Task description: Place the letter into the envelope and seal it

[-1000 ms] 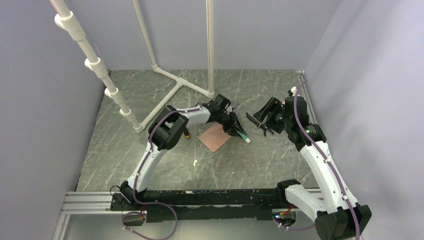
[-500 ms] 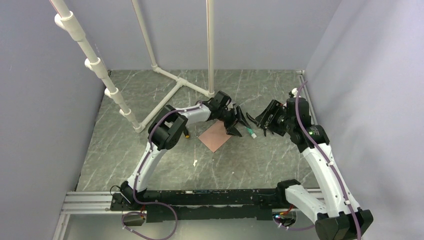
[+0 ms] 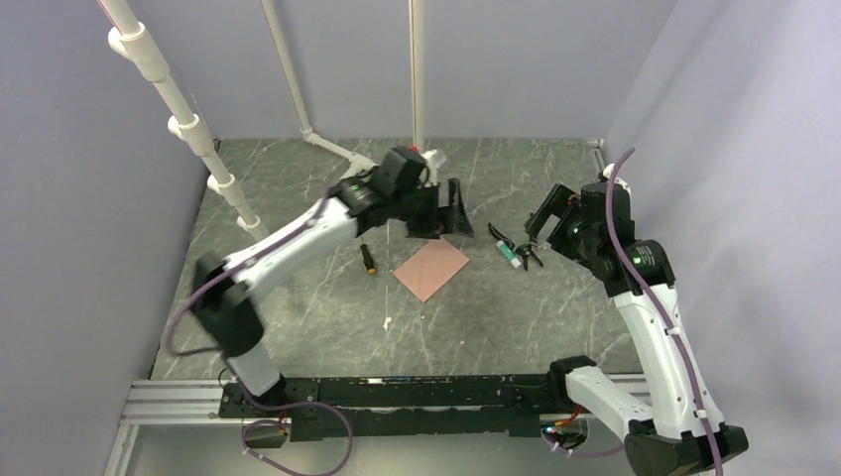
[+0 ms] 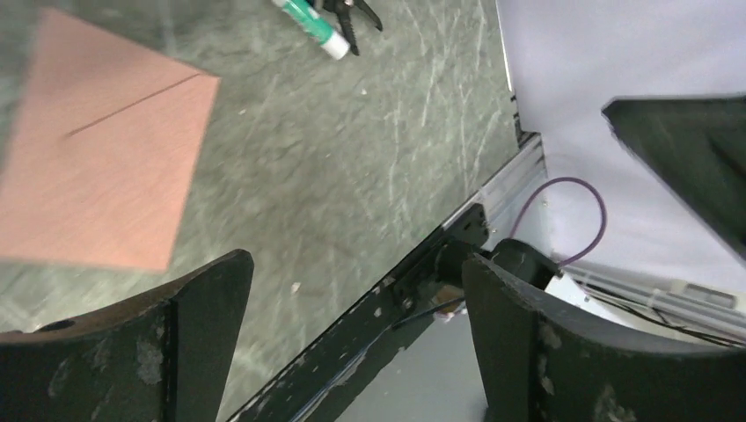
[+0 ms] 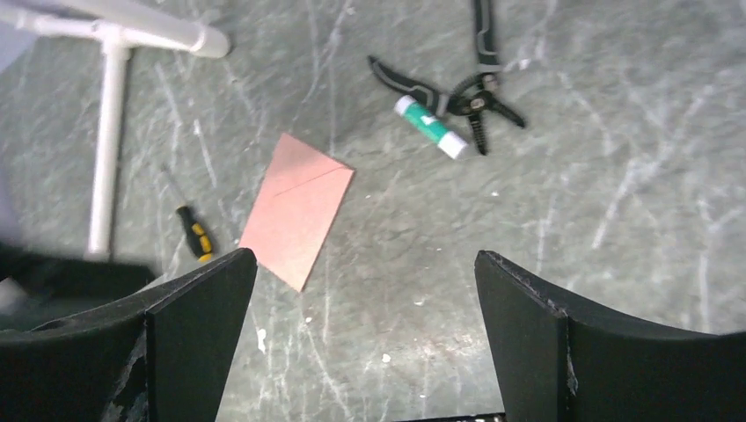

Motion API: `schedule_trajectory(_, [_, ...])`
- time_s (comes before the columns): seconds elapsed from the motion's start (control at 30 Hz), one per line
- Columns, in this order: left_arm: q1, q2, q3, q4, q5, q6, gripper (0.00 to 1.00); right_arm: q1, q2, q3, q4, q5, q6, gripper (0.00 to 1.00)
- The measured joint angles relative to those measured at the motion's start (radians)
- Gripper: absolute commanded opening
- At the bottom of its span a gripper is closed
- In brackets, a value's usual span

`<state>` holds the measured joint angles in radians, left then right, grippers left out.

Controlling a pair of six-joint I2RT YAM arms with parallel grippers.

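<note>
The salmon-pink envelope (image 3: 431,270) lies flat on the marble table, its flap folded down along a diagonal crease; it also shows in the wrist views as envelope (image 4: 97,167) and envelope (image 5: 297,208). The letter is hidden. My left gripper (image 3: 439,210) hovers above the table just behind the envelope, open and empty (image 4: 354,261). My right gripper (image 3: 543,220) is raised to the right of the envelope, open and empty (image 5: 364,256).
A green glue stick (image 3: 509,255) with a white cap lies against black pliers (image 3: 524,250) right of the envelope. A yellow-and-black screwdriver (image 3: 368,259) lies to its left. A white PVC pipe frame (image 3: 332,188) stands at the back left.
My left gripper opened, let go of the glue stick and rose back away from the envelope. The glue stick now lies by the pliers. My right gripper opened wider and drew back.
</note>
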<state>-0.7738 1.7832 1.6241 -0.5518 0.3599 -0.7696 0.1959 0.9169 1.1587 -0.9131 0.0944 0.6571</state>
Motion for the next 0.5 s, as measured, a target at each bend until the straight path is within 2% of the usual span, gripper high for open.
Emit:
schedule_trajectory(0.13, [-0.008,-0.304,-0.102,-0.143,-0.217,0.054,0.93,0.000,0.056,0.080,-0.098,0.085,0.008,1.00])
schedule_trajectory(0.23, [-0.008,-0.464,-0.153,-0.259,-0.372,0.070,0.93,0.000,0.082,0.105,-0.165,0.113,0.015,1.00])
schedule_trajectory(0.33, [-0.012,-0.592,-0.175,-0.385,-0.511,0.092,0.93,0.000,0.080,0.121,-0.220,0.123,0.020,1.00])
schedule_trajectory(0.5, [-0.015,-0.734,-0.140,-0.533,-0.662,0.146,0.93,0.000,0.043,0.154,-0.260,0.111,0.019,1.00])
